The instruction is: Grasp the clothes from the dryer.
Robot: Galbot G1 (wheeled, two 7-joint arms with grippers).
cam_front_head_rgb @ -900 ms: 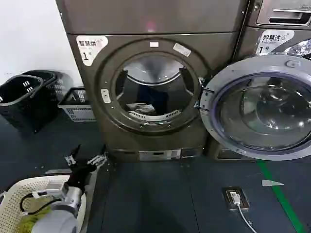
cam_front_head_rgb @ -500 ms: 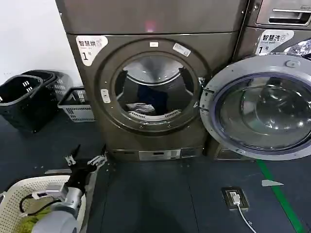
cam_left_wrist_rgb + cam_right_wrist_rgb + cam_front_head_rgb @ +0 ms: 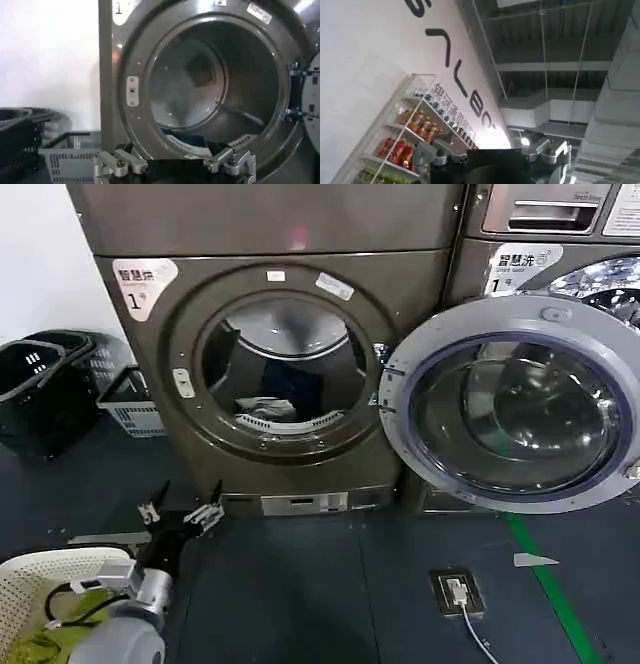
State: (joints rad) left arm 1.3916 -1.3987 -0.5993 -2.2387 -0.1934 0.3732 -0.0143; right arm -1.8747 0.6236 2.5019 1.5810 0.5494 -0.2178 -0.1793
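The dryer (image 3: 400,284) stands with its door (image 3: 515,404) swung open to the right. Inside the steel drum lie the clothes: a whitish piece (image 3: 260,406) at the front and a dark blue piece (image 3: 292,384) behind it. My left gripper (image 3: 180,510) hovers at about porthole height in front of the dryer, left of the porthole, open and empty. In the left wrist view its fingers (image 3: 120,163) frame the porthole, with the dark blue cloth (image 3: 195,140) showing at the drum's lip. My right gripper (image 3: 490,147) is open, aimed up at a wall and ceiling.
A white laundry basket (image 3: 55,569) with a yellow-green cloth (image 3: 30,646) sits by my left arm. Black baskets (image 3: 40,389) and a grey crate (image 3: 130,412) stand left of the dryer. A floor socket (image 3: 455,592) and a green line (image 3: 550,584) lie to the right.
The dryer, its door and the baskets sit further left in the head view than before. My left gripper keeps about the same spot, still open.
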